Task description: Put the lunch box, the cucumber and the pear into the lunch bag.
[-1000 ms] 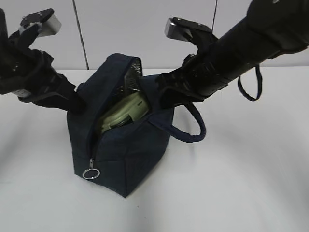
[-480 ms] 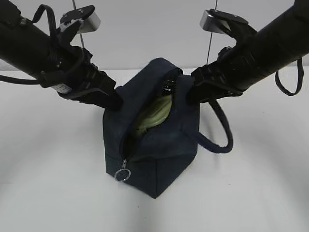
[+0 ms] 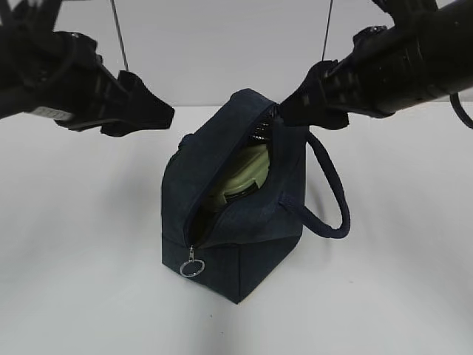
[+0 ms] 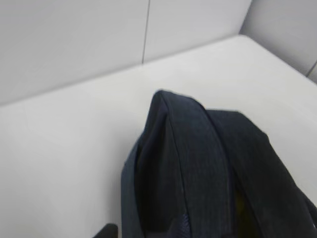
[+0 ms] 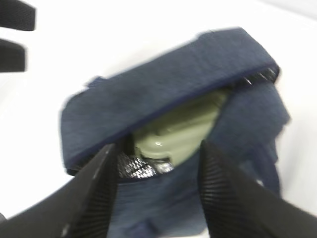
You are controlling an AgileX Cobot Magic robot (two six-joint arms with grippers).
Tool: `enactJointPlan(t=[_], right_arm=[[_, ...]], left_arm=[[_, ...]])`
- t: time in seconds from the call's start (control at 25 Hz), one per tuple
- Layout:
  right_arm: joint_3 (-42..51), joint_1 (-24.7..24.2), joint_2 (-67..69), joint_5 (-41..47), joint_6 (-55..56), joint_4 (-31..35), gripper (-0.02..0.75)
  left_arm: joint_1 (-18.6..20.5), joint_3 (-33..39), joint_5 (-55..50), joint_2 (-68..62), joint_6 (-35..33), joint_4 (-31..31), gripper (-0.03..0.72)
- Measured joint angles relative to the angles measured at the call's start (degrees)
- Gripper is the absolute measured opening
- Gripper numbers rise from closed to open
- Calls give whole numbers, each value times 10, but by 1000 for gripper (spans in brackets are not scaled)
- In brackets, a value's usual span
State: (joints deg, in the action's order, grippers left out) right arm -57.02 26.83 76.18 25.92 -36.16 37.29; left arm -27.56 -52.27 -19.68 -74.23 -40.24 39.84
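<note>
The dark navy lunch bag (image 3: 236,222) stands upright in the middle of the white table, its top unzipped. The lunch box's pale green lid (image 3: 244,174) shows inside the opening, and also in the right wrist view (image 5: 173,131) against the silvery lining. My left gripper (image 3: 151,111) hangs open to the left of the bag, clear of it. My right gripper (image 3: 292,111) is open at the bag's upper right edge, its fingers (image 5: 99,188) spread above the bag's near wall. The cucumber and the pear are hidden.
The bag's padded loop handle (image 3: 332,192) hangs out to the right. The metal ring pull (image 3: 191,268) dangles at the low front end of the zipper. The left wrist view shows the bag's closed back end (image 4: 198,163) and a pale wall behind the table.
Both grippers have come off the bag's sides and drawn up and outward. The bag stays where it was half a second ago, with its opening a little wider.
</note>
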Motion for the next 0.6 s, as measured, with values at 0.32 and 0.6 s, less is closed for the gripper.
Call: enactJointPlan(t=[0.32, 0.6], right_arm=[[211, 207, -58, -293, -4, 33, 395], [280, 316, 0, -438, 33, 15, 387]], left_arm=[[-100, 169, 183, 103, -8, 11, 374], [-104, 240, 221, 130, -8, 15, 364]])
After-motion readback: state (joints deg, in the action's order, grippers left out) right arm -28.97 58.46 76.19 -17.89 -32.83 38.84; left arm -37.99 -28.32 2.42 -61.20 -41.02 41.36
